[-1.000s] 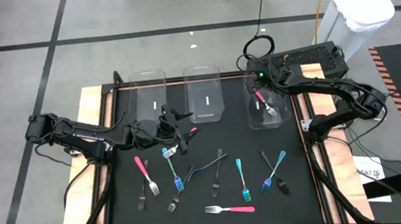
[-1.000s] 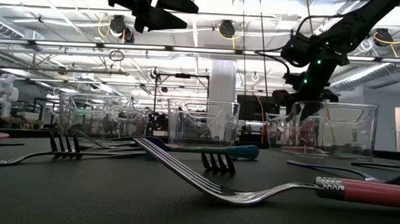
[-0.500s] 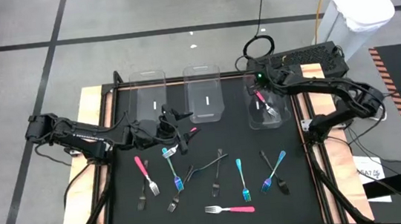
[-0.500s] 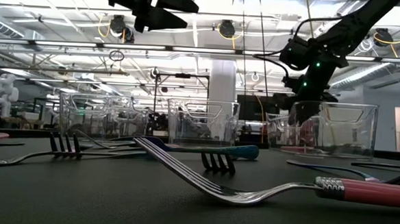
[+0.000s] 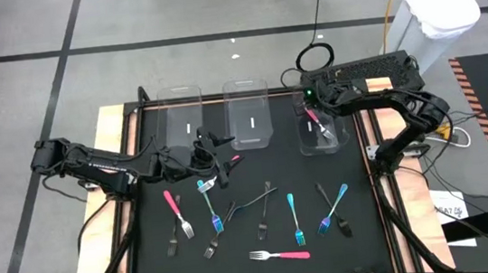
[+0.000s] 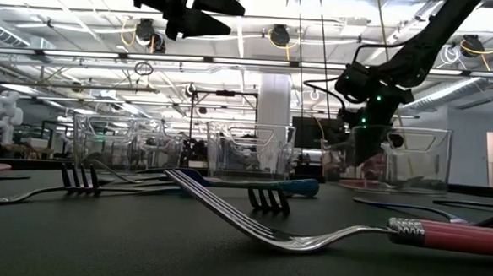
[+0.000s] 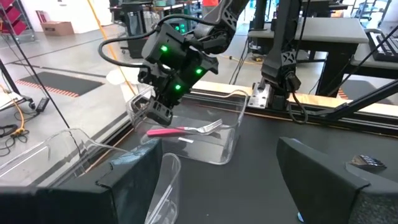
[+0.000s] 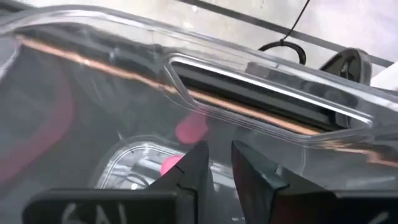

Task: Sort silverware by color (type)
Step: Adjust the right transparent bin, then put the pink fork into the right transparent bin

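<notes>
Three clear bins stand along the far side of the black mat: left (image 5: 181, 116), middle (image 5: 249, 113), right (image 5: 329, 100). A pink-handled fork (image 5: 323, 128) lies in the right bin (image 7: 224, 134). My right gripper (image 5: 309, 114) reaches down into that bin near its far left corner, fingers almost together (image 8: 217, 165), just above the fork's handle end (image 7: 152, 131). My left gripper (image 5: 222, 157) hovers open (image 7: 227, 186) over the mat's middle, holding nothing. Pink (image 5: 176, 207), teal (image 5: 210, 204) and dark (image 5: 251, 199) forks lie scattered on the mat. My right gripper stands inside the right bin, coming from above and slanting toward the far side. The gripper itself hides where it meets the bin's wall. The pink handle end (image 8: 171, 165) shows right beside one fingertip; whether it is touched I cannot tell.
More forks lie near the front: teal (image 5: 294, 217), teal (image 5: 335, 204), pink (image 5: 279, 255), dark (image 5: 210, 247). A black box (image 5: 369, 73) and a cable coil (image 5: 313, 56) sit behind the right bin. A white lined waste bin (image 5: 435, 7) stands off the table.
My right gripper has moved a little toward the table's left edge while staying down in the right bin. The bin, with the pink fork inside it, has slid left along the mat with it.
</notes>
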### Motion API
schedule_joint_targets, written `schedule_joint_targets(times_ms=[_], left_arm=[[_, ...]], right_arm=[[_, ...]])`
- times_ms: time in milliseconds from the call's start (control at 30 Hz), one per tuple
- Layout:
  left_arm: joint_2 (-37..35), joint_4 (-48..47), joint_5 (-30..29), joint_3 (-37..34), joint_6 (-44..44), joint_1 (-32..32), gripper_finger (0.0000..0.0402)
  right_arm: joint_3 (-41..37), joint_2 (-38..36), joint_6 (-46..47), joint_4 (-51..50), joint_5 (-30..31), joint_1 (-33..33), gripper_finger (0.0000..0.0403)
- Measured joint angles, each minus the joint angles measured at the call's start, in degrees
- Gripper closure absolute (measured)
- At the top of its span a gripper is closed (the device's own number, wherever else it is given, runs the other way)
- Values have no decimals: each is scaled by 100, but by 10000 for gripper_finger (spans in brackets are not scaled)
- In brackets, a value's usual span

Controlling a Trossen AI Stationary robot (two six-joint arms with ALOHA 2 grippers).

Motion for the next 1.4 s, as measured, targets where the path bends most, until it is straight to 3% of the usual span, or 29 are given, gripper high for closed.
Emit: schedule_joint_targets(times_ms=[1000,1400], left_arm=[[0,8,-4,0,7,4,84],[0,-19,-4,0,7,4,84]], right_arm=[[2,21,-349,1353,229,-368,335],[7,-248,-305,1101,-27,-203,335]])
